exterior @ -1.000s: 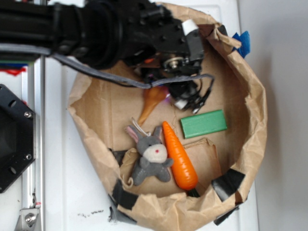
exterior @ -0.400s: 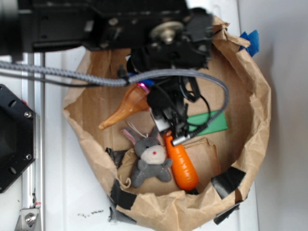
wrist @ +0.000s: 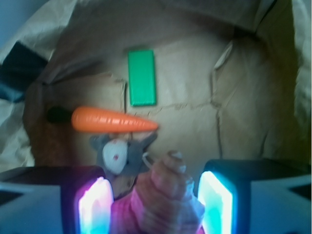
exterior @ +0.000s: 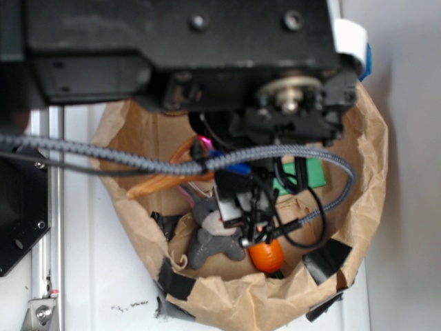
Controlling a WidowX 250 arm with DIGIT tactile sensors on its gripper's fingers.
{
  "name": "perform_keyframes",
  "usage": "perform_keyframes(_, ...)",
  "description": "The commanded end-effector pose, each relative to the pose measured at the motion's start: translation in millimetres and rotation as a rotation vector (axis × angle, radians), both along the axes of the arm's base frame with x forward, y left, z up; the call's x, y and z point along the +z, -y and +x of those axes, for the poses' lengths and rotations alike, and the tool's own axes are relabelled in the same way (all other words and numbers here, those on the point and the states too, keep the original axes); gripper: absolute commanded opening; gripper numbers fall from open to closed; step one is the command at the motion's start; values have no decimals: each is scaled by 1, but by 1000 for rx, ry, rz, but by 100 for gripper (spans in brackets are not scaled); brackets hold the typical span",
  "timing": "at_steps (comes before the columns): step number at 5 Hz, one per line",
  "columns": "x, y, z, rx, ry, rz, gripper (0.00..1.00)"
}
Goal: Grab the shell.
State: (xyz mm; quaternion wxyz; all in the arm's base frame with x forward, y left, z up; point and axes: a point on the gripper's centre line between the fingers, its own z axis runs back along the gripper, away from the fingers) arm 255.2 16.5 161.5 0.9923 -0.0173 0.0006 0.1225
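Jaws (wrist: 155, 204) clamped on knobby tan-orange spiral seashell (wrist: 163, 197), lifted clear above crumpled brown paper bag (exterior: 365, 172), grey plush bunny (wrist: 118, 152) just beyond shell tip, smooth orange carrot (wrist: 109, 120) past bunny, flat green block (wrist: 142, 77) beyond carrot

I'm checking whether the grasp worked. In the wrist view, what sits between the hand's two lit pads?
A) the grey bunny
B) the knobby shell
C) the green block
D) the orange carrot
B: the shell fills the gap between the glowing pads of the hand, while the carrot, green block and bunny lie on the paper beyond.
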Motion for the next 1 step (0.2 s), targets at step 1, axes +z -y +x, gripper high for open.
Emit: perform_keyframes(1, 15, -5, 7, -6, 134, 39, 0)
